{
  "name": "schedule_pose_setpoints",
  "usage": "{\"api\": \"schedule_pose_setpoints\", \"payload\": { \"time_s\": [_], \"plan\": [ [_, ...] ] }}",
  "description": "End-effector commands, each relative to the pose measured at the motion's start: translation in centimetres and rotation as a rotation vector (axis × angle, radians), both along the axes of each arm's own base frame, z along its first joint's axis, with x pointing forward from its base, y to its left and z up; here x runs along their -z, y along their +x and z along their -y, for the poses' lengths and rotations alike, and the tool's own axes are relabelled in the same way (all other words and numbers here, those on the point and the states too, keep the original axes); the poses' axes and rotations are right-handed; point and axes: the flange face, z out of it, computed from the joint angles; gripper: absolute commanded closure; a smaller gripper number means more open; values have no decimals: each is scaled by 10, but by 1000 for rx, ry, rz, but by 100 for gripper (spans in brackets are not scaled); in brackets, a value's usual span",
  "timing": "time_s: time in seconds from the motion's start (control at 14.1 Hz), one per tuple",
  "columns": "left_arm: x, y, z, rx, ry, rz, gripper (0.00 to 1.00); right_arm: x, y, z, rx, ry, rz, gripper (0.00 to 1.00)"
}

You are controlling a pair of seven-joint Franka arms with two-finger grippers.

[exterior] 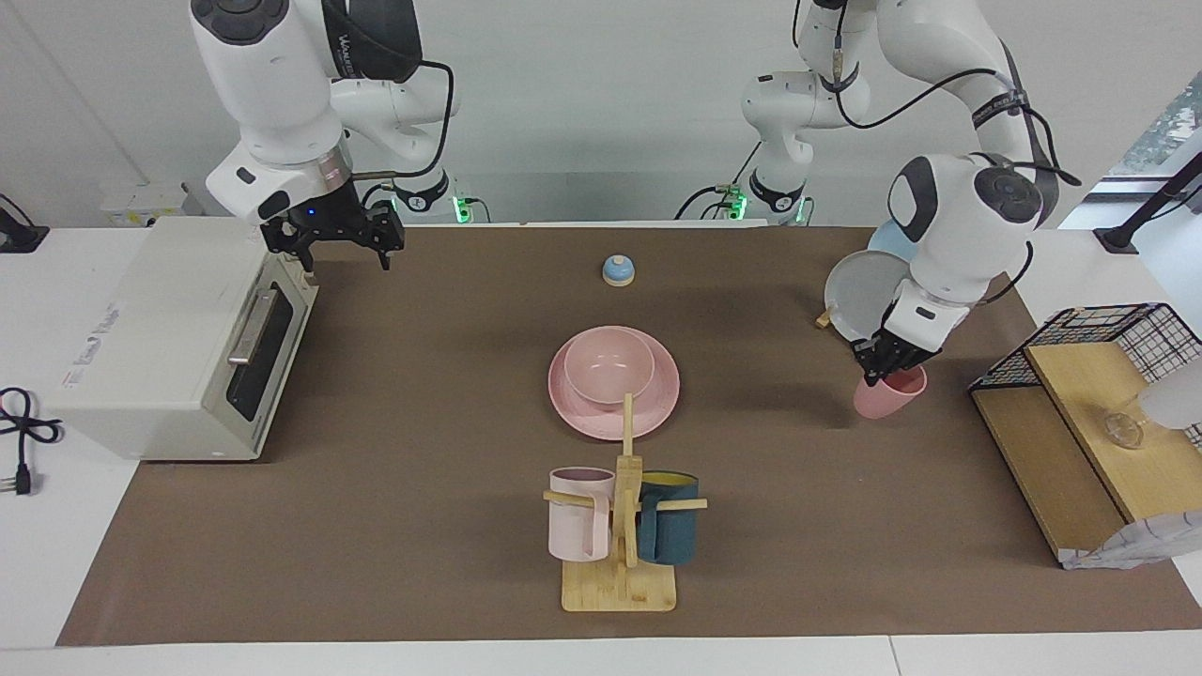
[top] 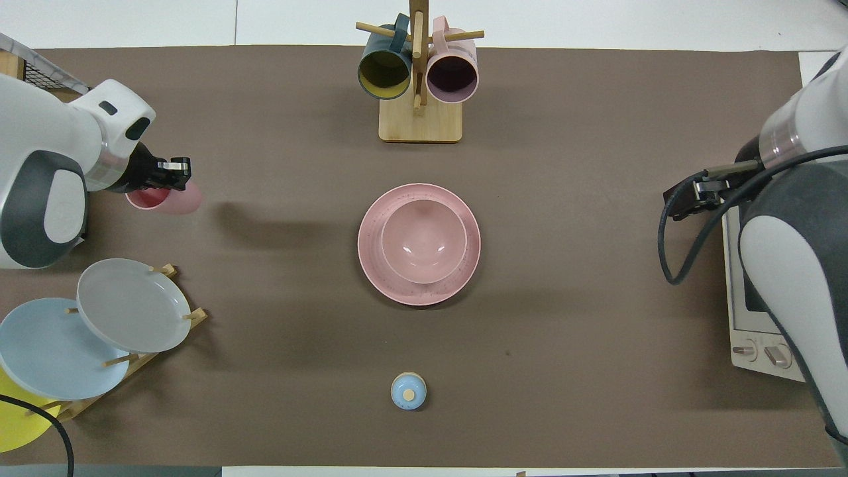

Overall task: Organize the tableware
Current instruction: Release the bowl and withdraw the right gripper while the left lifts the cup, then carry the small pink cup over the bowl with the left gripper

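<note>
The pink bowl (exterior: 608, 364) sits in the pink plate (exterior: 582, 418) at the middle of the table; the overhead view shows the bowl (top: 424, 242) centred on the plate (top: 397, 288). The pink cup (exterior: 887, 394) is upright at the left arm's end of the table, next to the plate rack. My left gripper (exterior: 885, 368) is shut on the cup's rim; in the overhead view this gripper (top: 173, 173) is over the cup (top: 169, 200). My right gripper (exterior: 333, 246) is open and empty, raised over the toaster oven's corner, and it also shows in the overhead view (top: 686, 199).
A toaster oven (exterior: 178, 338) stands at the right arm's end. A mug tree (exterior: 620, 526) with a pale pink and a teal mug is farther from the robots than the plate. A plate rack (top: 126, 311), a blue bell (exterior: 618, 270) and a wire-and-wood shelf (exterior: 1089, 404) also stand here.
</note>
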Motion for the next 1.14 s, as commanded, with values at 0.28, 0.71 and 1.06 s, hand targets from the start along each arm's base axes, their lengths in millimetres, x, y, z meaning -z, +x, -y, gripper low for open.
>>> {"api": "schedule_pose_setpoints", "payload": {
  "time_s": [0.28, 0.71, 1.06],
  "plan": [
    [-96, -49, 229, -188, -63, -55, 100, 5, -11, 38, -55, 41, 24, 0],
    [-17, -95, 352, -266, -68, -43, 100, 4, -19, 44, -51, 42, 20, 0],
    [32, -110, 373, -279, -57, -45, 100, 3, -18, 46, -51, 42, 23, 0]
  ]
}}
